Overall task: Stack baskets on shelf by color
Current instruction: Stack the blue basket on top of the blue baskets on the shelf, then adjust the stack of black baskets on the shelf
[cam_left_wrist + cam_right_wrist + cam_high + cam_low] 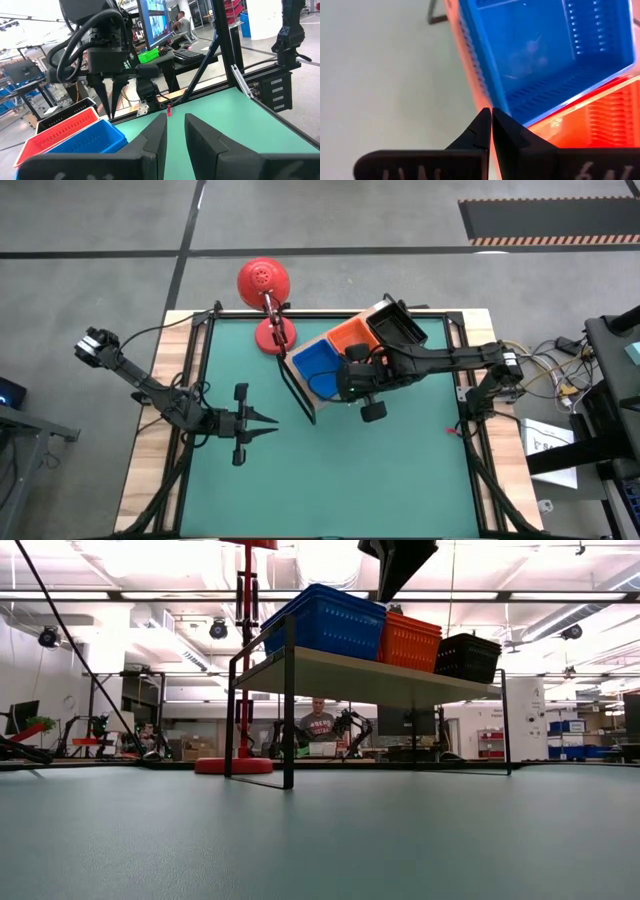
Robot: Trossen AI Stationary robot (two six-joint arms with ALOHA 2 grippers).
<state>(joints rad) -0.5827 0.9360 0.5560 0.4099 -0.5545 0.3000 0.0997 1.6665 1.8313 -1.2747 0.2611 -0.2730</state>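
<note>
The wooden shelf (370,675) with its black wire frame stands at the table's far middle. On it rest a blue stack of baskets (318,365), an orange stack (350,335) and a black stack (398,328), side by side. My right gripper (491,117) is shut and empty. It points down, just above the blue stack's edge (485,95) next to the orange stack (600,120). It also shows in the low view (397,565). My left gripper (265,425) is open and empty over the green mat, left of the shelf.
A round red lamp (263,280) stands on its red base (275,335) at the far edge, just left of the shelf. The green mat (340,480) lies bare in front of the shelf. A person sits in the room beyond the table (318,725).
</note>
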